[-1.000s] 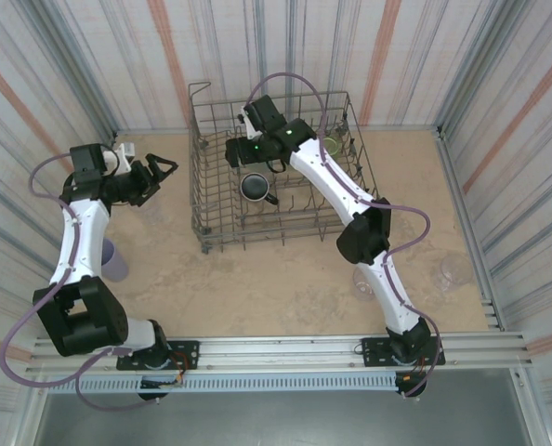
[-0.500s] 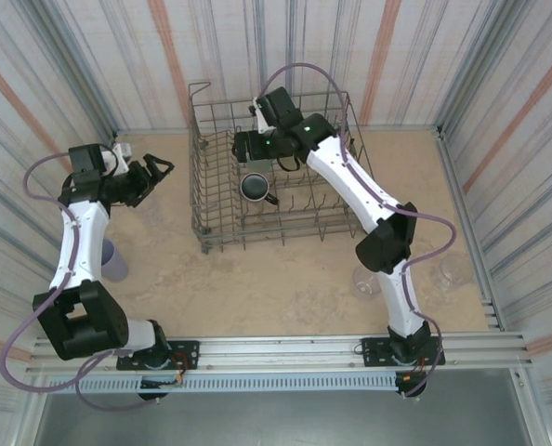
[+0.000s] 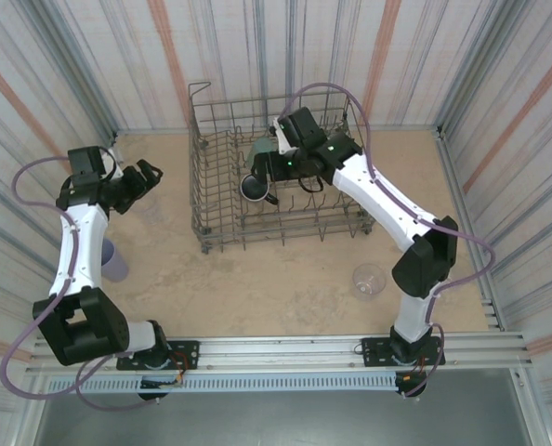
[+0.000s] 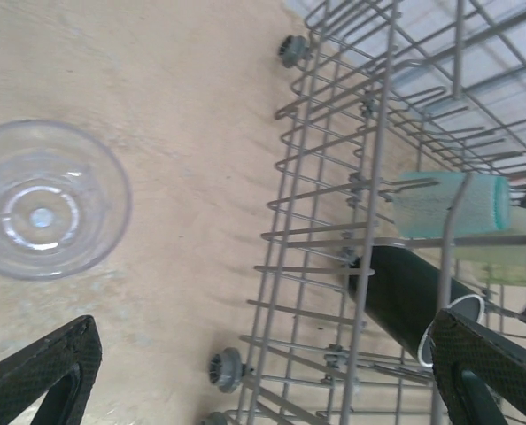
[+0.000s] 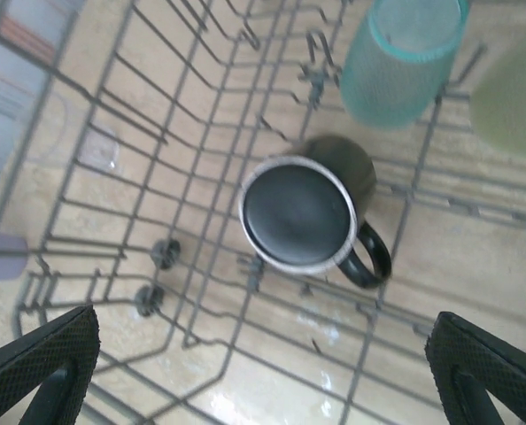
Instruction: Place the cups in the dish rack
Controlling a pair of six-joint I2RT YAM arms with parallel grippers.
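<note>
Partly hidden under your right arm, the dish rack [image 3: 200, 177], a large grey wire basket with rows of upright tines, stands at the far middle of the worktop [image 3: 276, 279]. From above, the right pincer [image 3: 262, 165] hangs over the inside of the rack and is easy to pick out against the wires. Its wrist view shows both fingertips at the bottom corners, spread wide and holding nothing.

That close view shows what the overhead one blurs. A black mug [image 5: 307, 212] with a handle sits in the rack, its pale-rimmed end toward the camera. A teal tumbler [image 5: 400, 57] is cut off by the top edge, and a pale green tumbler [image 5: 511, 97] is blurred at the right edge.

Your left pincer [image 3: 146, 173] hovers left of the rack, also wide and empty. Its camera finds a clear tumbler [image 4: 46, 199] on the worktop outside the rack wall.

Overhead, a purple tumbler [image 3: 114, 262] stands beside the left arm and a second clear tumbler [image 3: 368, 279] stands near the right arm.
</note>
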